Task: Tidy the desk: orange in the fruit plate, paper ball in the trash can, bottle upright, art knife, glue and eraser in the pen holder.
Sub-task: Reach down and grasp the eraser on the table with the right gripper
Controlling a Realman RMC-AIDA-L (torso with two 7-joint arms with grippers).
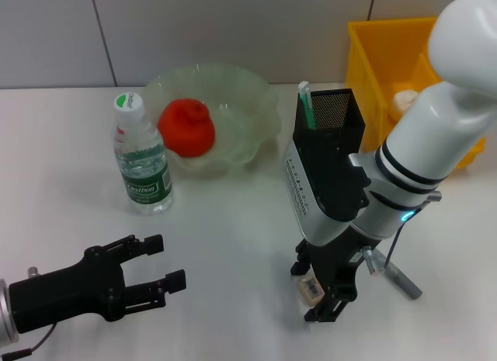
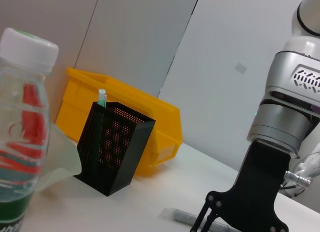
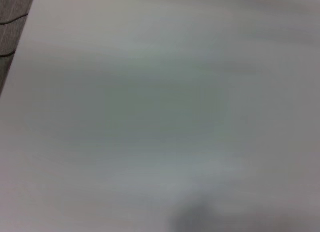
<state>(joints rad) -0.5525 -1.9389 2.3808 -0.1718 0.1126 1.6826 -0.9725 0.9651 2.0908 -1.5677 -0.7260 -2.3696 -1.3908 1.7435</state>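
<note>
The bottle stands upright on the desk. Behind it the orange lies in the fruit plate. The art knife sticks up from the pen holder. A pale paper ball rests in the trash can. My right gripper points down at the desk, with the eraser right at its tip. The glue lies just to its right. My left gripper is open at the front left, empty.
The right forearm crosses in front of the trash can and hides part of the pen holder. A grey wall backs the desk. The right wrist view shows blurred white surface and a dark corner of floor with cables.
</note>
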